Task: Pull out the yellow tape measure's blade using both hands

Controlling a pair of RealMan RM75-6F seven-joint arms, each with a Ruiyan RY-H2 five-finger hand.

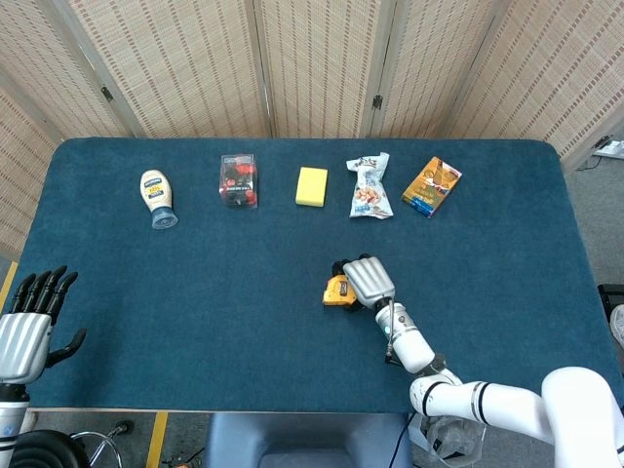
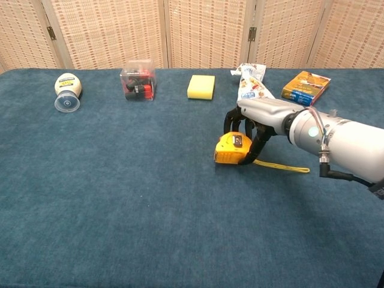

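right hand point(image 2: 255, 120) grips the tape point(image 2: 231, 149) on the bench point(image 2: 120, 198), wrist strap trailing out. left hand point(image 1: 29, 327) hovers, fingers spread.

From my seat I see a counter point(image 1: 117, 292) covered in dark blue carpet-like cloth, rounded at its far corners. Behind it stands a folding screen point(image 1: 322, 58) of pale woven panels in light frames — small dark hinges join them. Grey floor point(image 1: 600, 224) shows at the right, a yellow floor stripe point(image 1: 156, 439) below left. The light is even.
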